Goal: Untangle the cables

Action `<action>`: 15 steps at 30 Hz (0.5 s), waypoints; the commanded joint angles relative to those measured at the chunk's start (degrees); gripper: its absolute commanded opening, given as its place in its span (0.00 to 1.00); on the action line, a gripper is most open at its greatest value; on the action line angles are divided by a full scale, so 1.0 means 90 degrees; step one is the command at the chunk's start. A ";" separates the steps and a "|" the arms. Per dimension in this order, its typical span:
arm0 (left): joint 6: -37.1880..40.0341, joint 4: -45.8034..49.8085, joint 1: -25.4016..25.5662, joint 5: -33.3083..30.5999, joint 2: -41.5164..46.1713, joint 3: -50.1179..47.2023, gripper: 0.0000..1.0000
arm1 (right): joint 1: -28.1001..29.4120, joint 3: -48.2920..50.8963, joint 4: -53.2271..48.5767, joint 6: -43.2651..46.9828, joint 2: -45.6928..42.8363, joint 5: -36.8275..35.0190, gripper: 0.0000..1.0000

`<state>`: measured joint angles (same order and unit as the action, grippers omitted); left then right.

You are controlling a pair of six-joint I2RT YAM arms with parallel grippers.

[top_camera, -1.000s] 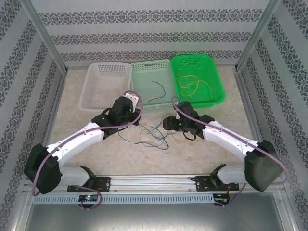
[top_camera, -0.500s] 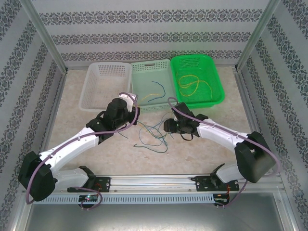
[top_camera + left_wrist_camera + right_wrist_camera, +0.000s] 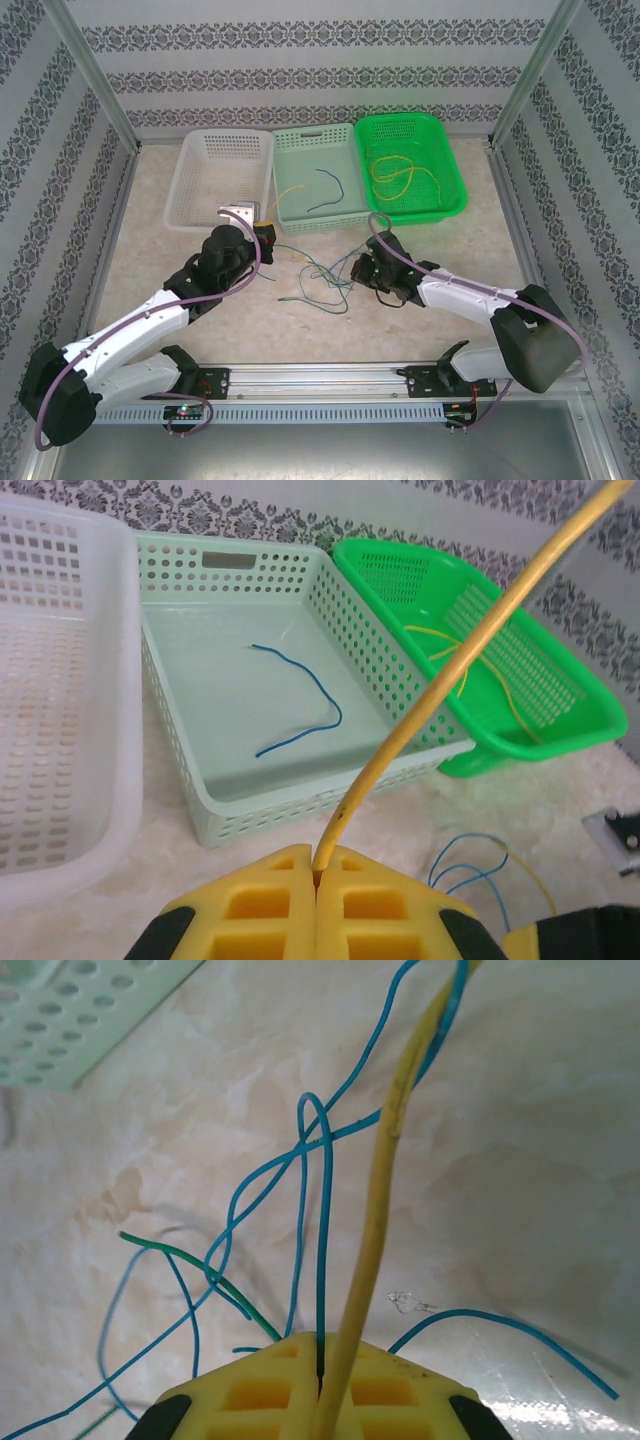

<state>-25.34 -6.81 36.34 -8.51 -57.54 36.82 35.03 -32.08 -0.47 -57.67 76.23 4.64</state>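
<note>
The cables (image 3: 322, 280) lie as a loose tangle of blue and dark green wires on the table between my two grippers. My left gripper (image 3: 318, 860) is shut on the end of a yellow cable (image 3: 440, 695), which rises steeply to the upper right. It hovers near the front of the pale green basket (image 3: 268, 240). My right gripper (image 3: 320, 1348) is shut on a thin blue cable (image 3: 325, 1220) at the tangle's right edge (image 3: 358, 268). A yellow cable (image 3: 385, 1190) crosses over its fingers. A dark green cable (image 3: 190, 1258) lies among the blue loops.
Three baskets stand at the back: a white one (image 3: 200, 190), a pale green one (image 3: 345, 215) holding a blue cable (image 3: 305, 695), and a bright green one (image 3: 455, 195) holding yellow cables (image 3: 400, 178). Patterned walls and metal posts enclose the table.
My right gripper has shut on the blue cable. My left gripper has risen and moved slightly to the left with the yellow cable.
</note>
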 commanded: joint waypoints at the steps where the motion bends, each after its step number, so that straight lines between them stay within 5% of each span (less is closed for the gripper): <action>1: -0.0918 -0.1174 0.0006 -0.0430 0.0058 -0.0089 0.04 | -0.0025 0.0396 0.0670 -0.1088 -0.0180 -0.0371 0.00; 15: -0.1888 -0.2110 0.0002 -0.0285 0.0058 -0.0315 0.02 | -0.0007 0.1248 0.1222 -0.2638 -0.0662 -0.0799 0.00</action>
<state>-39.03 -18.81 36.34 -9.47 -57.69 34.26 35.03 -22.79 11.42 -78.04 69.84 0.40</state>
